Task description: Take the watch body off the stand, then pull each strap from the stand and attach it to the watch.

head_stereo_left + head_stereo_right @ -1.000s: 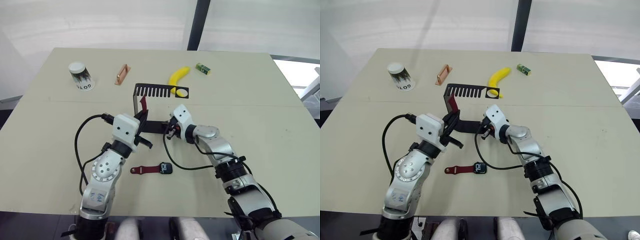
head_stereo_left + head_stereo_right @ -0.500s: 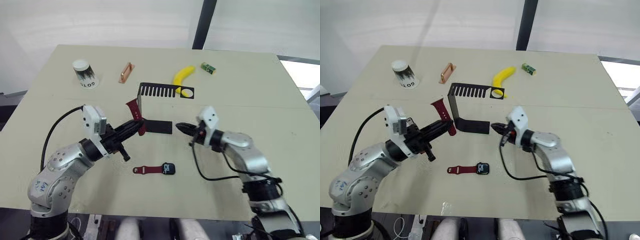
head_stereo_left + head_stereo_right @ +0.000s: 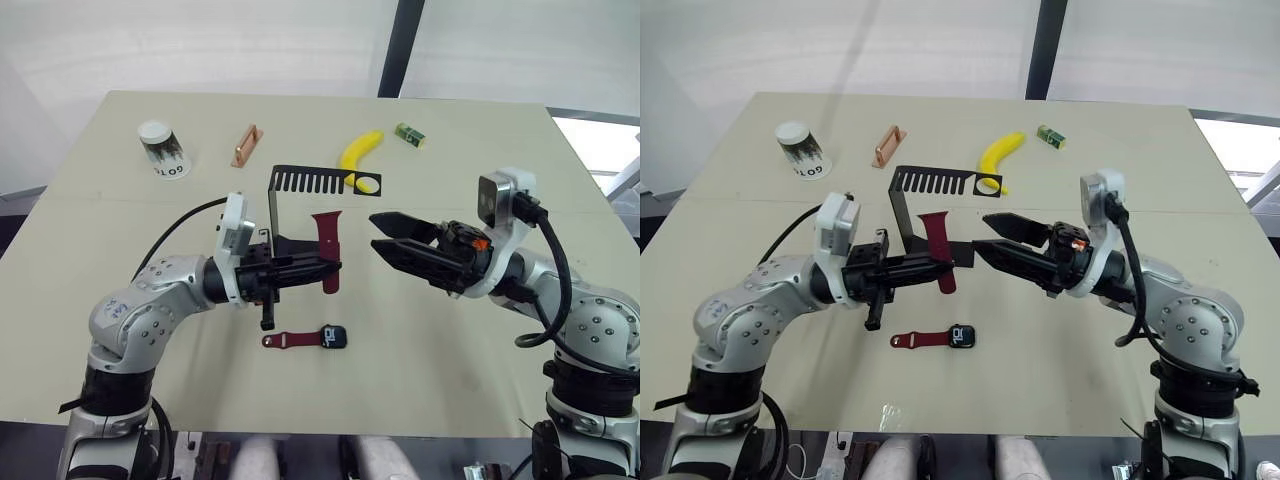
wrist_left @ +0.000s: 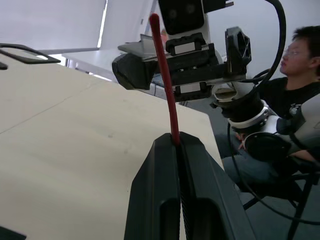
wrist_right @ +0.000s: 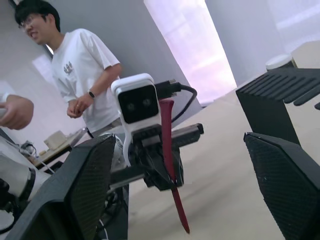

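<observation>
1. Nearest the front edge of the tabletop (image 3: 90,330), the watch body (image 3: 333,336) lies flat with one maroon strap (image 3: 288,340) already joined to it; its screen digits are too small to read.
2. Just behind it, the left tool (image 3: 332,267) is clenched on the second strap (image 3: 326,250), which is held upright above the tabletop, its lower end sticking out below the fingers. In the left wrist view the strap (image 4: 165,75) is seen edge-on, so its width and end fittings are hard to make out.
3. Facing it from the right, the right tool (image 3: 385,232) has its fingers spread apart, holding nothing, tips near the held strap but not touching.
4. The stand (image 3: 310,180) sits toward the middle; the left tool and the strap hide part of its base.
5. Toward the far edge lie a paper cup (image 3: 161,150), a copper bar (image 3: 245,146), a banana (image 3: 357,152) partly behind the stand's arm, and a green block (image 3: 406,135).
6. The wrist views show people (image 5: 82,65) beyond the tabletop, cut off by the arms.
</observation>
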`<control>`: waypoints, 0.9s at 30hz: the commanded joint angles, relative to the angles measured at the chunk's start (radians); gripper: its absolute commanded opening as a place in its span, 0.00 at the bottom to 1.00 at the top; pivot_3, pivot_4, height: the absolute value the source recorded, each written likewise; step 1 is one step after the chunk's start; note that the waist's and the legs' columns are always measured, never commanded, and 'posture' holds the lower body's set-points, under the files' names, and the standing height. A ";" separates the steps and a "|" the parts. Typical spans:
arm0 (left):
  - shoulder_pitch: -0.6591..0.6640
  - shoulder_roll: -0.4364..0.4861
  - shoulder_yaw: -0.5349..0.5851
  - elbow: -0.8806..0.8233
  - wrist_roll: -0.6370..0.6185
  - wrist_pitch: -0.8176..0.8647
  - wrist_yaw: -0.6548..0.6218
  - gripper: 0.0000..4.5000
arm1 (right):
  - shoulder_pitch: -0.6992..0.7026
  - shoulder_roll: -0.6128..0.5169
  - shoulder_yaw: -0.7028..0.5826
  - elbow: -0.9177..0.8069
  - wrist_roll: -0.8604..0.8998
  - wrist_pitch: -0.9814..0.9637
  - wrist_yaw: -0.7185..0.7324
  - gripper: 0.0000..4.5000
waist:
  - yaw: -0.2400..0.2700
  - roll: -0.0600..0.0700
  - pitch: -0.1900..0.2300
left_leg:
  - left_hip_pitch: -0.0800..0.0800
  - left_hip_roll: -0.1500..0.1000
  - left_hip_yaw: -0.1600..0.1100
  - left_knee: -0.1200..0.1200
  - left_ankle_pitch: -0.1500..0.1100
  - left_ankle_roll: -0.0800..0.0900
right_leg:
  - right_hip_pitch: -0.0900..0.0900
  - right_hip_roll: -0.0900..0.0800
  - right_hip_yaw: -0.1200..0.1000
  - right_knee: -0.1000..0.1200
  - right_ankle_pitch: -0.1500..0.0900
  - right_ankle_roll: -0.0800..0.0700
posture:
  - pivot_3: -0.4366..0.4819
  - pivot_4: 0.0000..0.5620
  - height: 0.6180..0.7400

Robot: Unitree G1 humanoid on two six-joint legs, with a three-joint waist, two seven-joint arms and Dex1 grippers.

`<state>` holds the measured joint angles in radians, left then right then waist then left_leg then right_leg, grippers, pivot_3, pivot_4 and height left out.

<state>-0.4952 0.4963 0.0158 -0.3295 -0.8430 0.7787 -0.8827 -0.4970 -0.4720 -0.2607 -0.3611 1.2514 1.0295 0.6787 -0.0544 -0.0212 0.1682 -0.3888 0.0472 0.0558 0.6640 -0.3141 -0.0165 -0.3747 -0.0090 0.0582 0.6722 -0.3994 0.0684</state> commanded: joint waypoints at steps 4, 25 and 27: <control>-0.064 -0.044 -0.043 0.043 0.002 -0.014 -0.027 0.00 | -0.027 0.045 0.046 -0.035 0.074 -0.022 -0.107 0.99 | -0.002 0.000 0.000 | -0.001 0.000 0.000 0.001 0.000 0.000 | 0.000 0.000 0.000 0.000 0.000 0.000 | 0.48 0.27 1.00; -0.068 -0.093 -0.030 0.035 -0.024 0.022 0.011 0.00 | -0.049 0.059 0.104 -0.034 0.012 -0.096 -0.122 0.82 | -0.001 0.000 0.000 | -0.001 0.000 -0.001 0.001 0.000 0.000 | -0.001 0.000 0.000 0.001 0.000 0.000 | 0.48 0.27 1.00; -0.071 -0.094 -0.030 0.040 -0.021 0.019 0.010 0.00 | -0.058 0.063 0.104 -0.030 0.012 -0.100 -0.126 0.82 | -0.002 0.000 0.000 | -0.001 0.000 -0.001 0.001 0.000 0.000 | -0.001 0.000 0.000 0.001 0.000 0.000 | 0.48 0.27 1.00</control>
<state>-0.5638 0.4071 -0.0185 -0.2625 -0.8592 0.8163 -0.8703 -0.5271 -0.4189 -0.1358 -0.3642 1.2360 0.9588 0.5735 -0.0560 -0.0212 0.1682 -0.3897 0.0475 0.0552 0.6649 -0.3141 -0.0166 -0.3752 -0.0091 0.0579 0.6728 -0.3994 0.0684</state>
